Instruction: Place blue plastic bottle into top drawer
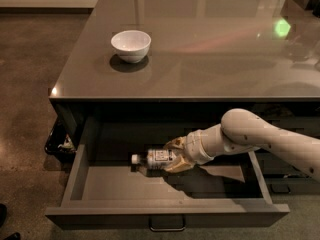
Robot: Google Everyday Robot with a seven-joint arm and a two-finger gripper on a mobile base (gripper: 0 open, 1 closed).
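We are releasing the bottle (152, 157) low in the open drawer (100, 215).
Our tool (171, 157) is opening around the bottle's bottom end. The bottle lies sideways, its cap pointing left, away from the tool. We cannot tell if it touches the drawer floor yet.

**Greys, white and one green spot**

The bench (210, 69) is glossy grey, with a green glint (282, 27) near its far right corner and a white bowl (131, 45) toward the far left. Below the front edge, the drawer (165, 215) is dark grey outside and paler inside. Inside it, the tan gripper (175, 156) is opening around a clear bottle (159, 157) with a white cap and white label.
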